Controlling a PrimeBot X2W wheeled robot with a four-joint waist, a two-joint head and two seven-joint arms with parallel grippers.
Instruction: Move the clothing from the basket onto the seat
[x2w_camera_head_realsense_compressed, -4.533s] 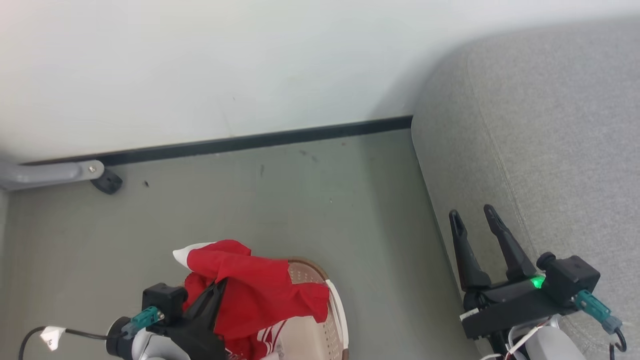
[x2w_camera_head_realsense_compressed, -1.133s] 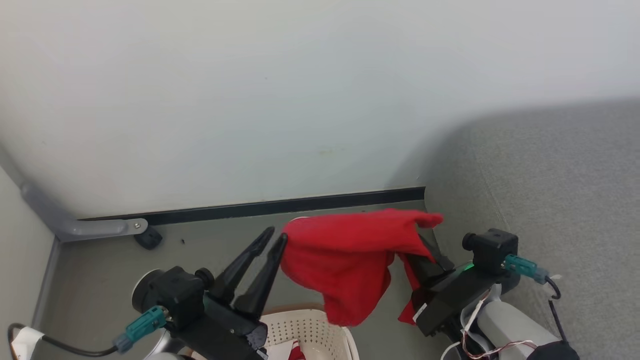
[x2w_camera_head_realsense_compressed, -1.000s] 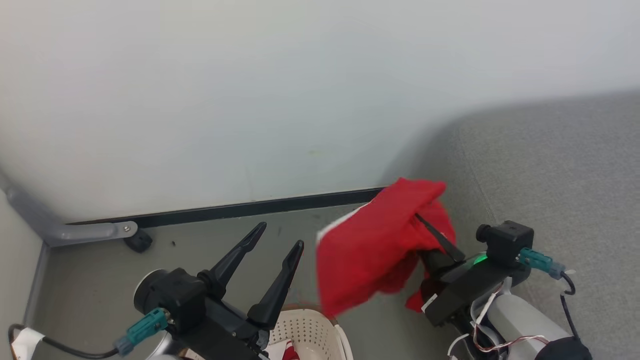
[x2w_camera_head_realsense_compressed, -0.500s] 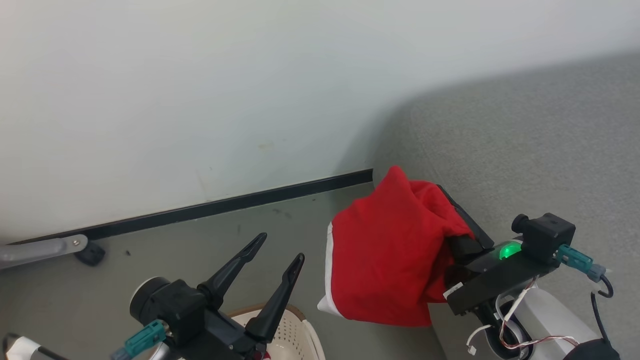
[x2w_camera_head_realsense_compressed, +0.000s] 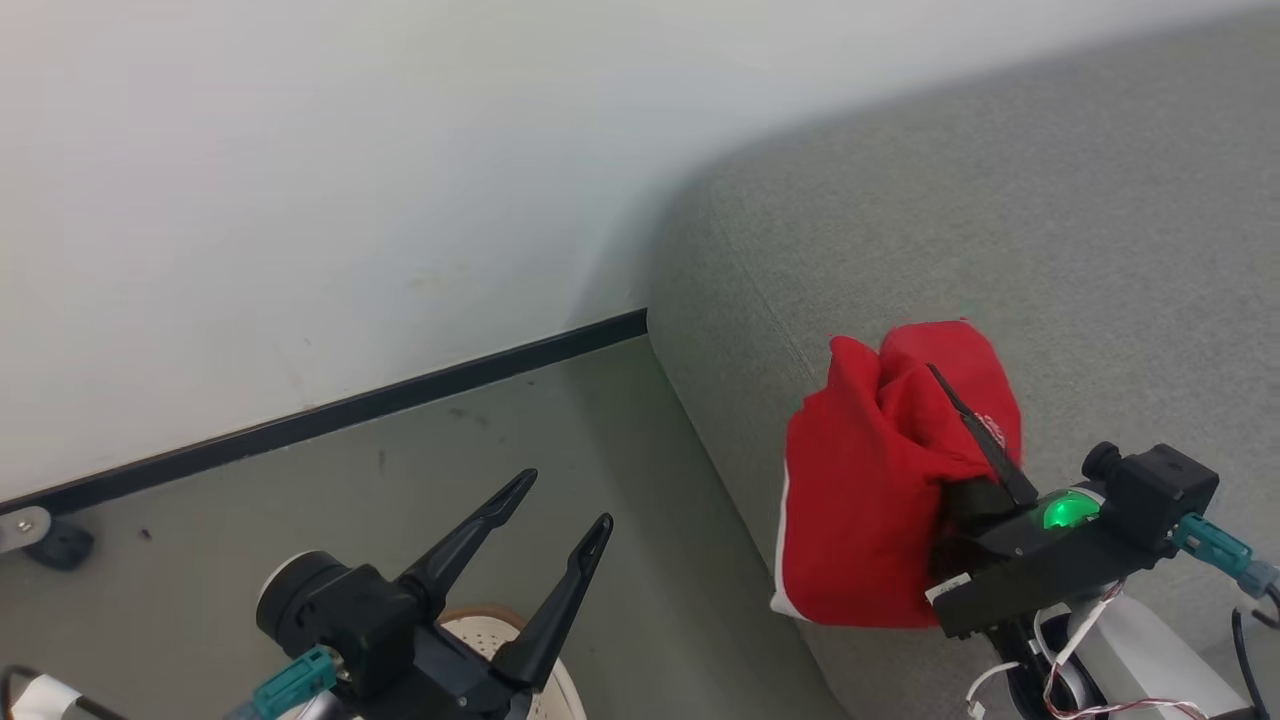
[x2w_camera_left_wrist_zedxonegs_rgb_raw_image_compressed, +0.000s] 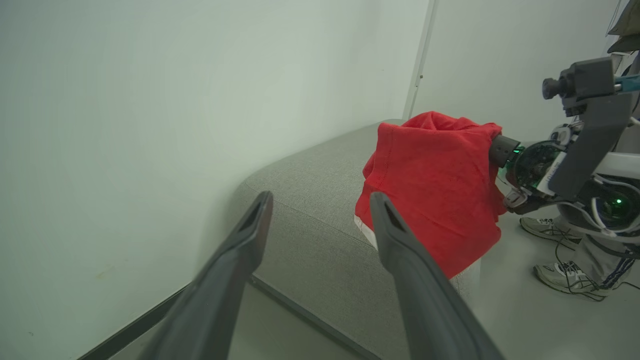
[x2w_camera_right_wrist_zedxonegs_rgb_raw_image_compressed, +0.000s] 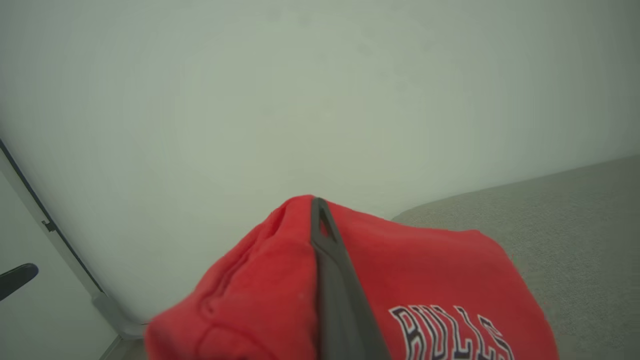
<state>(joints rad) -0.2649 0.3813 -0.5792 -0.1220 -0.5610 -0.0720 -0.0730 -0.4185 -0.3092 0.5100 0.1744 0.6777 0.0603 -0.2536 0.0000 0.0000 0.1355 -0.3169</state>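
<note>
My right gripper (x2w_camera_head_realsense_compressed: 950, 395) is shut on the clothing (x2w_camera_head_realsense_compressed: 880, 490), a red jersey with white trim and dark lettering (x2w_camera_right_wrist_zedxonegs_rgb_raw_image_compressed: 450, 330) that drapes over its fingers. The jersey (x2w_camera_left_wrist_zedxonegs_rgb_raw_image_compressed: 430, 185) hangs above the near corner of the grey seat (x2w_camera_head_realsense_compressed: 1000, 220), its lower edge over the seat's side. At the lower left, my left gripper (x2w_camera_head_realsense_compressed: 565, 500) stands open and empty over the floor, fingers (x2w_camera_left_wrist_zedxonegs_rgb_raw_image_compressed: 400, 245) pointing toward the seat (x2w_camera_left_wrist_zedxonegs_rgb_raw_image_compressed: 310, 190). A sliver of the cream basket (x2w_camera_head_realsense_compressed: 490, 632) with its brown rim shows under the left gripper; its inside is hidden.
A pale wall (x2w_camera_head_realsense_compressed: 300, 180) with a dark skirting strip (x2w_camera_head_realsense_compressed: 400, 395) runs behind the grey floor (x2w_camera_head_realsense_compressed: 420, 470). A grey bracket and a black foot (x2w_camera_head_realsense_compressed: 55, 545) sit at the far left. A person's shoes (x2w_camera_left_wrist_zedxonegs_rgb_raw_image_compressed: 555, 250) stand on the floor beyond the seat.
The left gripper opened and let go of the red jersey; the right gripper carried it rightward over the seat's corner. The camera turned right, so the basket slid toward the bottom edge.
</note>
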